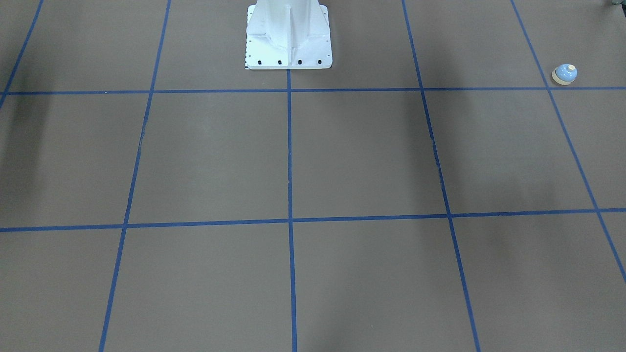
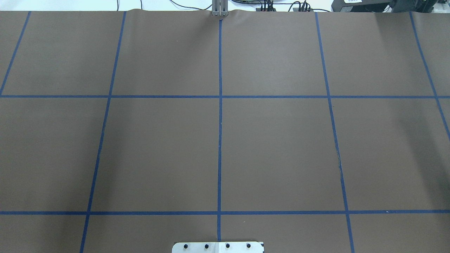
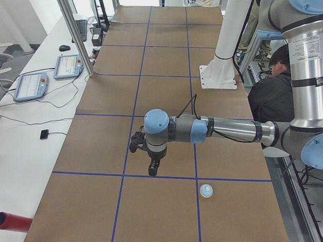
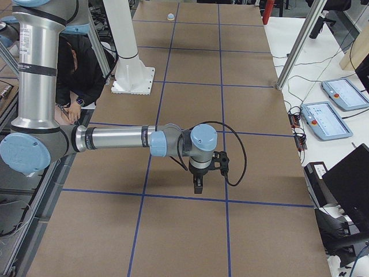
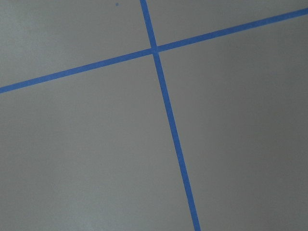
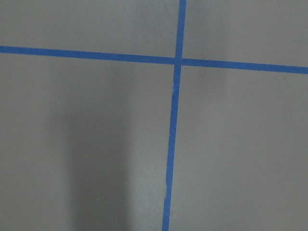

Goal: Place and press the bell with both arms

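Observation:
The bell (image 1: 564, 74), with a light-blue dome and a cream base ring, stands upright on the brown table near the robot's left end. It also shows in the exterior left view (image 3: 206, 190) and, tiny, at the far end in the exterior right view (image 4: 170, 16). My left gripper (image 3: 152, 169) hangs pointing down above the table, apart from the bell and further from the robot. My right gripper (image 4: 198, 186) hangs above the table's other end. Both show only in the side views, so I cannot tell whether they are open or shut. Both wrist views show only table.
The table (image 2: 281, 147) is brown with a blue tape grid (image 2: 220, 140). The white bolted pedestal (image 1: 288, 39) stands at the robot's edge. A person (image 3: 275, 96) sits behind the robot. Tablets (image 3: 73, 65) and posts (image 3: 75, 35) stand beyond the far edge.

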Controlling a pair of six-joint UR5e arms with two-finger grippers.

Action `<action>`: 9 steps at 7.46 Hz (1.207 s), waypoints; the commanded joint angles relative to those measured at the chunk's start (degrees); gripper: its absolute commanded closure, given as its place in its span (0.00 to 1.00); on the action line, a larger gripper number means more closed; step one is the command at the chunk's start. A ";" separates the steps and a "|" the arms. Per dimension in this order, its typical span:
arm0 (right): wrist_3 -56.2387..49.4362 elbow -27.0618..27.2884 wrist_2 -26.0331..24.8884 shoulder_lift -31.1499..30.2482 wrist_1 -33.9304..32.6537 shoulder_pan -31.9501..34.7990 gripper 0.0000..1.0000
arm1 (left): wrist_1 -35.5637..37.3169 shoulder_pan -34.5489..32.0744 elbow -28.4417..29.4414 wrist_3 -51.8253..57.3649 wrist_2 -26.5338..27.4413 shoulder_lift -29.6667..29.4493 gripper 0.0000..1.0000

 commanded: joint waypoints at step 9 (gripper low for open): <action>0.62 4.31 0.05 2.44 -0.07 -0.09 0.00 | -4.98 0.00 0.59 -0.96 0.33 -2.66 0.00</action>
